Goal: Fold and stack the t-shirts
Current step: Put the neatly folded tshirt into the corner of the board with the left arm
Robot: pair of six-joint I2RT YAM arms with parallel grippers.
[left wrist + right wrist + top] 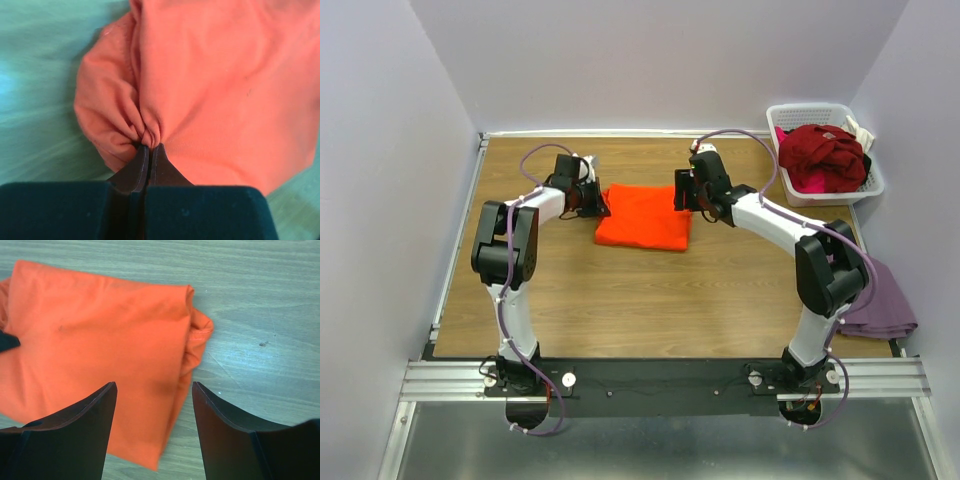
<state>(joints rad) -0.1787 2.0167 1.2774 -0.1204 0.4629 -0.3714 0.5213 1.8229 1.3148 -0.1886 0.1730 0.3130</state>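
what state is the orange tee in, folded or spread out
Folded. The orange tee is a compact rectangle with layered edges; the left gripper pinches one bunched edge.

Plain pale walls (650, 60) close in a brown wood-grain table (620, 300) on the left, far and right, evenly lit, with a silver metal rail (445, 380) along its near edge and grey sheet metal (650, 450) nearer still.

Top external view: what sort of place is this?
Probably a lab robot cell: plain white partition walls box in a wooden tabletop, a silver metal mounting rail edges it, and a white slatted plastic basket sits in a corner.
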